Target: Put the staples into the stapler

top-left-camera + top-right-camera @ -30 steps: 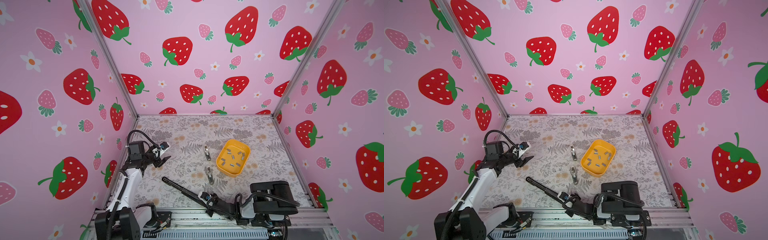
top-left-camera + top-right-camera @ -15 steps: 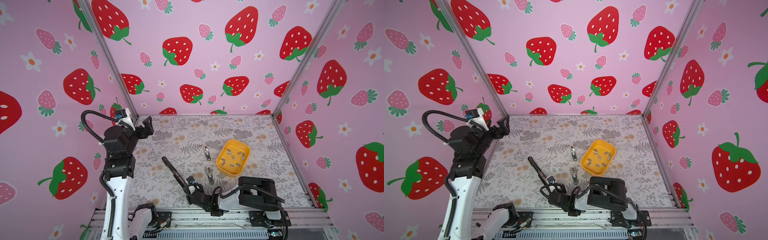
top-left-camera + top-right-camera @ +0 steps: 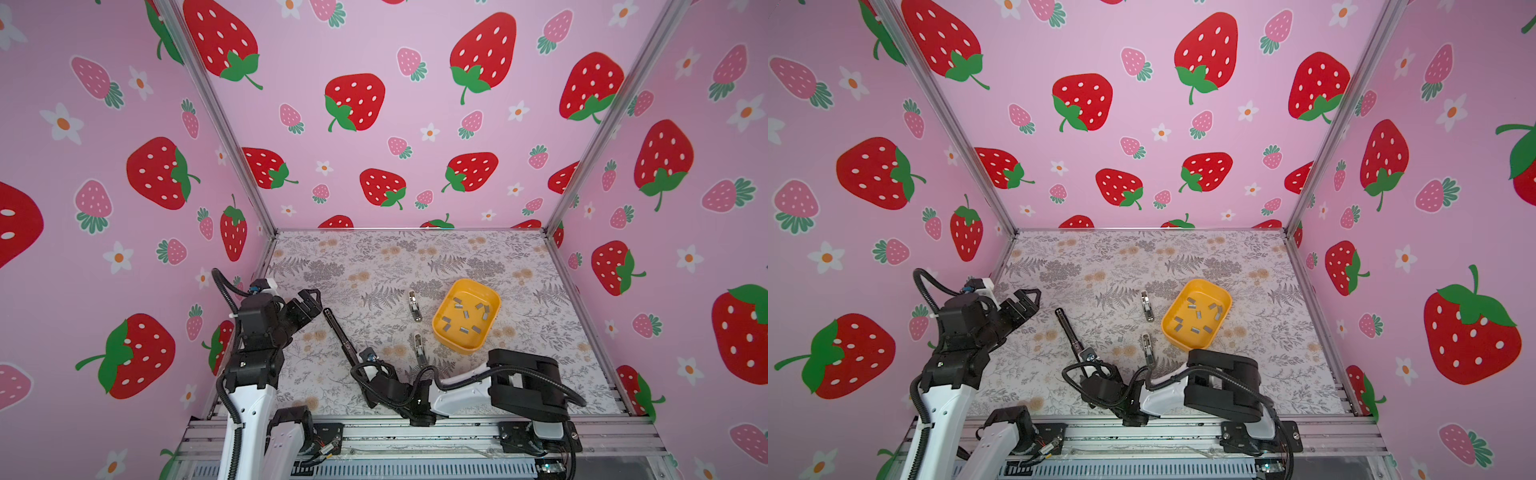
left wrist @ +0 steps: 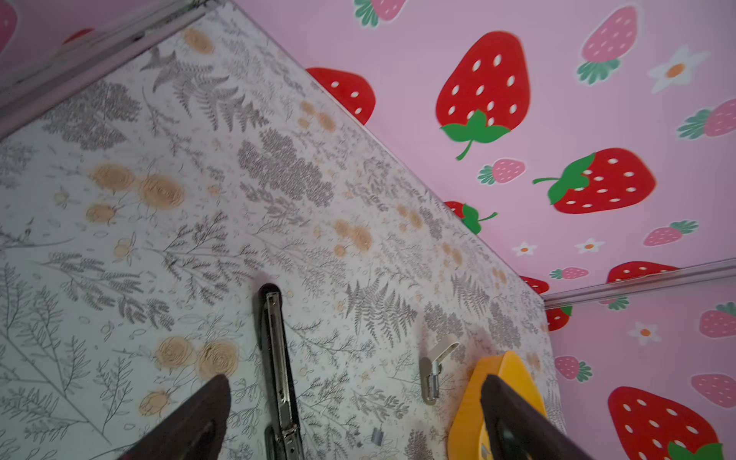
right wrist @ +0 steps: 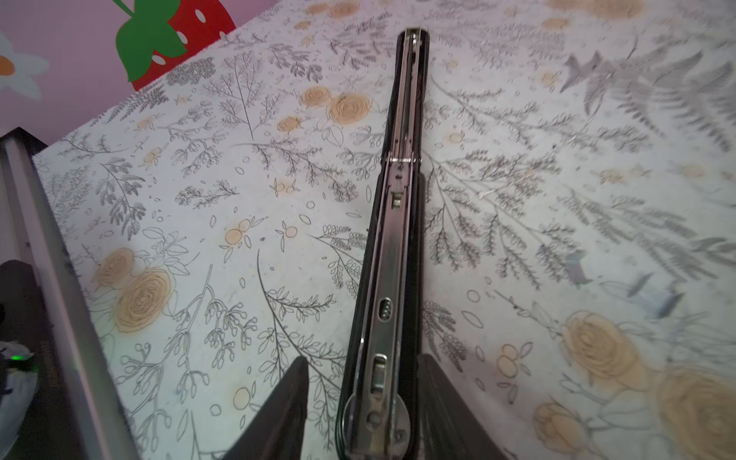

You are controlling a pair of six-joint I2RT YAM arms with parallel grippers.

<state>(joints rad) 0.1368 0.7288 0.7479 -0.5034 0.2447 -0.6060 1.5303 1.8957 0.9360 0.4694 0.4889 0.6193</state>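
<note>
While the stapler [image 3: 341, 336] lies opened flat on the worktop [image 3: 353, 257], the right fingers [image 5: 278, 418] straddle its near end, apart and unclamped. Left fingers [image 4: 191, 422]: wide, empty. Staples [image 3: 464, 314]: about 10, in tray [image 3: 457, 347]. Step: stapler laid ready. Next, likely: pinch 1 strip, seat it in the channel.

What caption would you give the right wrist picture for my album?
Opened black stapler lying on the floral table, one end between the parted fingers of the right end effector.
</note>
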